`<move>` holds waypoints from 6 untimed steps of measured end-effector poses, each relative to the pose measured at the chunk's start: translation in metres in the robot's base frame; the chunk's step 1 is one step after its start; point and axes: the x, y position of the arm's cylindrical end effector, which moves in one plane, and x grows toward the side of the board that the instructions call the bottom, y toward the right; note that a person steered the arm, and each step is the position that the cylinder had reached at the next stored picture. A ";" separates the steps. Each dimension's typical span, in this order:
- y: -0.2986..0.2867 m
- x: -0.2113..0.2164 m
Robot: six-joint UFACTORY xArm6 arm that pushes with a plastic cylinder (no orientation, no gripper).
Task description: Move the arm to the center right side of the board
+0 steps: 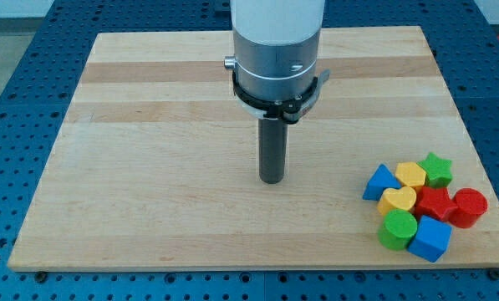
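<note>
My tip (272,179) rests on the wooden board (149,167) near its middle, well to the left of a cluster of blocks at the view's bottom right. The cluster holds a blue triangle (380,182), a yellow hexagon (410,174), a green star (437,168), a yellow heart (397,201), a red star (435,203), a red cylinder (469,207), a green cylinder (397,229) and a blue cube (430,238). The blocks sit tightly together. My tip touches none of them.
The arm's silver-and-white body (276,50) rises above the rod at the view's top centre. A blue perforated table (15,75) surrounds the board on all sides.
</note>
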 end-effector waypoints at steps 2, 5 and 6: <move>0.036 -0.049; 0.184 -0.137; 0.200 -0.108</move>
